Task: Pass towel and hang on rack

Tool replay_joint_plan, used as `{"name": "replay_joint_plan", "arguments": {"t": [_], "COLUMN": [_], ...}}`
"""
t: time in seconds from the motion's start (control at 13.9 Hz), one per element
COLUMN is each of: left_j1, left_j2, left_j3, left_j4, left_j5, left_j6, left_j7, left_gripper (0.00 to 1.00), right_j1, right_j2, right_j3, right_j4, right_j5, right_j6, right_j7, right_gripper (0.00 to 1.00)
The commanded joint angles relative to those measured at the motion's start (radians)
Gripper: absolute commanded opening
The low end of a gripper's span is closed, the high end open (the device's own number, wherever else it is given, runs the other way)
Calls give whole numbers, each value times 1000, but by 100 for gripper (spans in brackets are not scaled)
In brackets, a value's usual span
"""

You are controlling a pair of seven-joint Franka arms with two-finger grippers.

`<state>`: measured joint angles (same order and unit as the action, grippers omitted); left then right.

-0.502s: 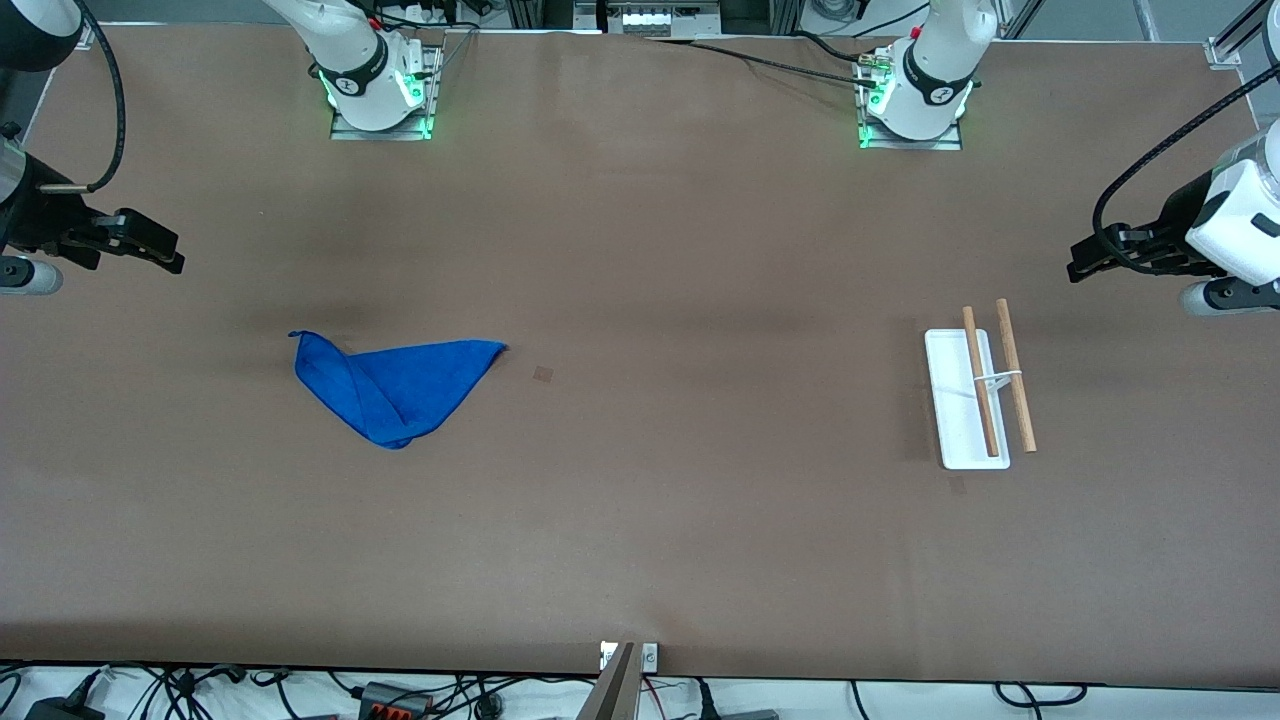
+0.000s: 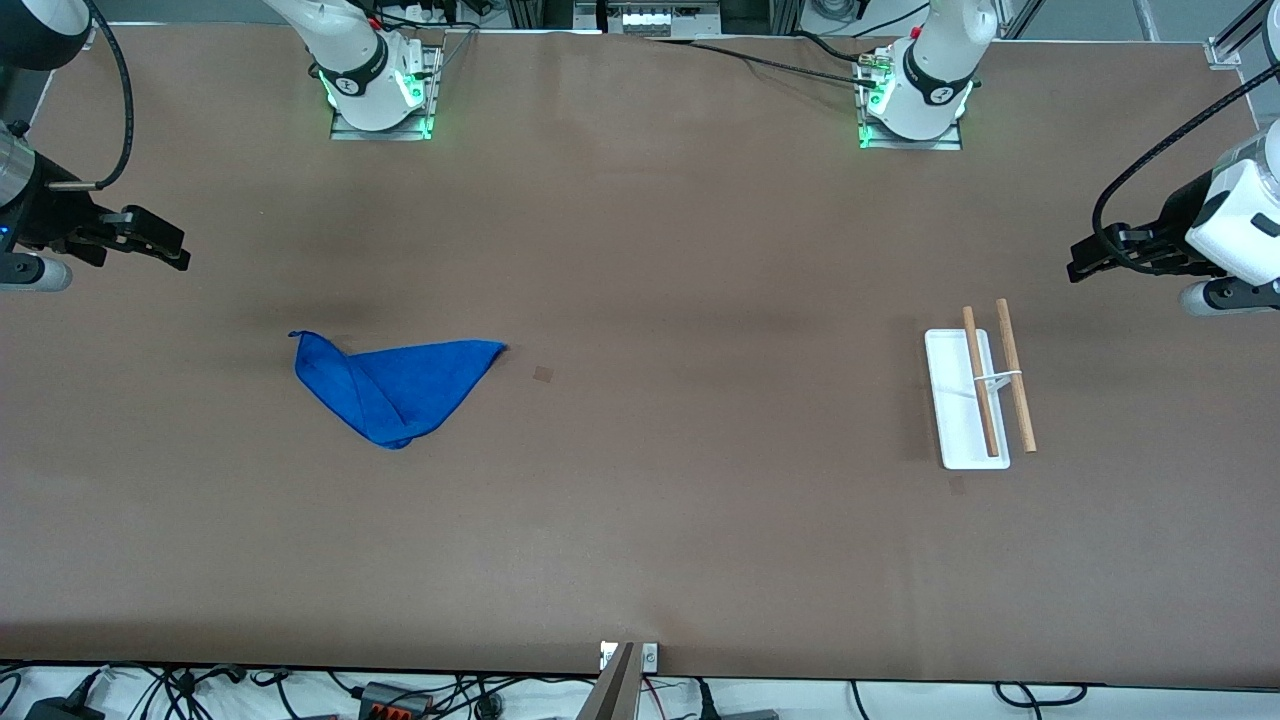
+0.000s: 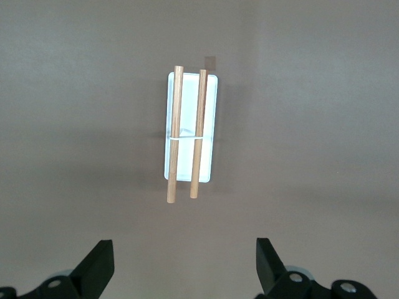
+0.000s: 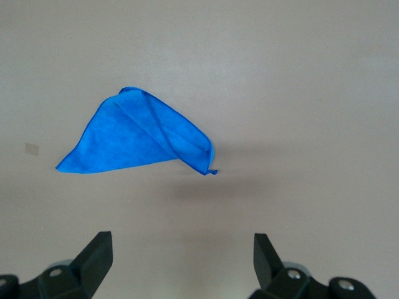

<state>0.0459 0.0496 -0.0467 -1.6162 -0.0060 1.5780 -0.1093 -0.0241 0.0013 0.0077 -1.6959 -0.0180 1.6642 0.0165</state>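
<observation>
Meanwhile the right gripper, fingers spread, has edged slightly toward the towel, lying folded on the table. Left gripper waits spread over the table near the unmoved rack.

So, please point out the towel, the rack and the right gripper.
towel (image 2: 395, 385): front view, middle of the blue cloth.
rack (image 2: 953, 410): front view, bare white base.
right gripper (image 4: 181, 255): right wrist view, midway between open fingertips.
</observation>
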Motion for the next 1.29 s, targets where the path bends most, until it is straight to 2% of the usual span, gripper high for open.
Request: {"name": "replay_joint_plan", "arguments": {"t": [0.0,0.36,0.72,1.22], "left_j1": [9,12,12,11], "left_j2": [12,12,12,12], "left_j3": [-2,-2,-2,-2], "left_j4": [27,27,27,28], "left_j5": [-17,-19,-19,-17], "left_j6": [-16,-16,-16,-16], "left_j7": [26,26,26,26], "left_gripper": [100,100,100,100], "right_j1": [-10,1,1,-8], "right_j2": [-23,66,280,518], "right_j3": [9,11,11,-1], "right_j4": [-24,-22,-16,13], "right_j5": [-5,-5,-14,-19], "right_j6": [9,5,19,46], "right_j7": [-15,-18,-18,6], "right_gripper": [100,100,100,100]}}
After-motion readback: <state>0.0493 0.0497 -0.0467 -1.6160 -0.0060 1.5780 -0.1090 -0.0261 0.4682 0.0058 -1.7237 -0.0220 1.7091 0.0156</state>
